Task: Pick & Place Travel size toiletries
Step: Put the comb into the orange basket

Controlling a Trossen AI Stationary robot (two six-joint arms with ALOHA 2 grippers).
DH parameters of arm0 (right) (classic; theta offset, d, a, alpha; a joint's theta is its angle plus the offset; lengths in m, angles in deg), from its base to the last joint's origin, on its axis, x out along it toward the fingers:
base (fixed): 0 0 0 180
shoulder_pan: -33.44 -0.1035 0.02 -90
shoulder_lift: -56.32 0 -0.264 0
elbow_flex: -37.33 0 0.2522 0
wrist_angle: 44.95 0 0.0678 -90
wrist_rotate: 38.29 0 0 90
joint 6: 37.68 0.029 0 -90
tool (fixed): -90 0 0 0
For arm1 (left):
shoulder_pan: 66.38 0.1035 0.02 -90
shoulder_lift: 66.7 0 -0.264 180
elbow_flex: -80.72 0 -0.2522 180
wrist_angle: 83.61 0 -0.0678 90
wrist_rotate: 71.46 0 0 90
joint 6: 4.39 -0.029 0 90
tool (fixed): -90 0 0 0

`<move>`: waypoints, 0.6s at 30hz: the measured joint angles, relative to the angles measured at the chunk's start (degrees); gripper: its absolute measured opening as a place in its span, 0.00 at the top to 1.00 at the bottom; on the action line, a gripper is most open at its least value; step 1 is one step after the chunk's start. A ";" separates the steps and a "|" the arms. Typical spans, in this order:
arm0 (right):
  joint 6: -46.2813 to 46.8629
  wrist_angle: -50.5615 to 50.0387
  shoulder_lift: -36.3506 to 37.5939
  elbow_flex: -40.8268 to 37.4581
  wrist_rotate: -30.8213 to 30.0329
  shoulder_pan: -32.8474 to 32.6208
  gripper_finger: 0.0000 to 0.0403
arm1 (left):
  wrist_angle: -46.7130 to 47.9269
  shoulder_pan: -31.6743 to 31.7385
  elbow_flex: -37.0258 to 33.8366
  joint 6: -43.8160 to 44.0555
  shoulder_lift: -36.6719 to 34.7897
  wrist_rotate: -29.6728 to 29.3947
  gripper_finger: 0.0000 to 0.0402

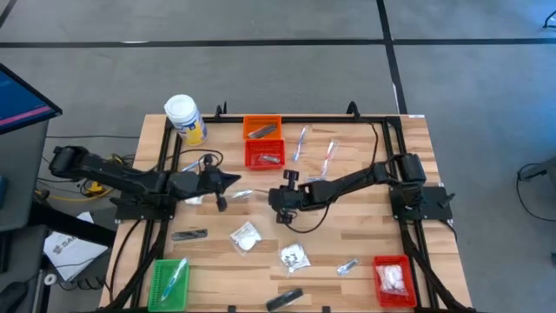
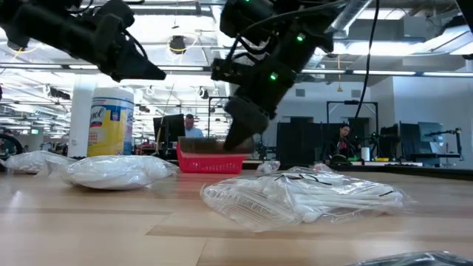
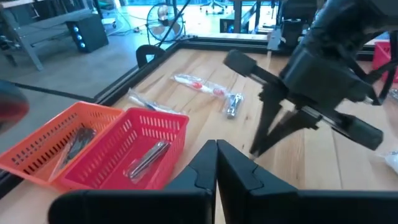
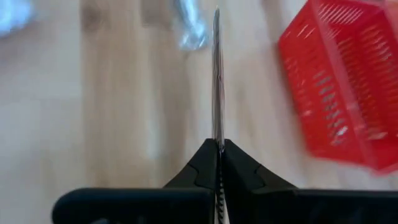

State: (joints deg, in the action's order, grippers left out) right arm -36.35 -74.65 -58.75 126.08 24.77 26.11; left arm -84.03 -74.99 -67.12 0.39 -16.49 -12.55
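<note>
Open-plan lab or office hall: rows of ceiling lights (image 2: 177,44), desk monitors (image 2: 174,124), seated people (image 2: 194,127), grey concrete floor (image 1: 278,78) around wooden surface (image 1: 347,235).

Table (image 1: 365,222), free room and obstacles, clock directions from table centre in the high view.

- Centre: blocked. Left gripper (image 1: 233,179) and right gripper (image 1: 276,196) both hang here with fingers together, tips near each other; right arm (image 1: 347,183) lies across toward 3, left arm (image 1: 130,178) toward 9.
- 12: orange basket (image 1: 261,128) and red basket (image 1: 264,153) touching, clear sticks (image 1: 313,148) just beside at 1.
- 11: white jar (image 1: 184,119), tall.
- 6: white packets (image 1: 246,236) and (image 1: 294,256), low.
- 7: green basket (image 1: 169,282); dark tube (image 1: 188,234) near.
- 5: second red basket (image 1: 392,279), sachet (image 1: 347,266).
- Open board: 4, between right arm and second red basket; a strip at 8.
</note>
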 joint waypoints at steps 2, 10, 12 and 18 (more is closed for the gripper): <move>-1.12 -1.50 0.00 1.33 0.00 0.57 1.00 | -0.48 -0.20 0.03 -0.62 -0.36 0.05 1.00; -6.86 -6.79 1.44 8.05 0.04 5.37 1.00 | -5.62 -0.65 3.21 -9.84 -1.05 2.19 1.00; -8.73 -6.14 3.06 9.28 0.07 7.54 1.00 | -5.72 -0.39 5.06 -13.65 -1.61 2.29 1.00; -14.60 -4.92 10.52 9.86 8.06 16.47 1.00 | -3.60 -0.47 8.08 -19.26 -7.92 2.37 1.00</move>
State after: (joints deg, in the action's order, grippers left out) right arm -50.95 -79.57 -48.23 135.93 32.83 42.58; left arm -87.63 -75.46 -59.04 -18.87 -24.41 -10.18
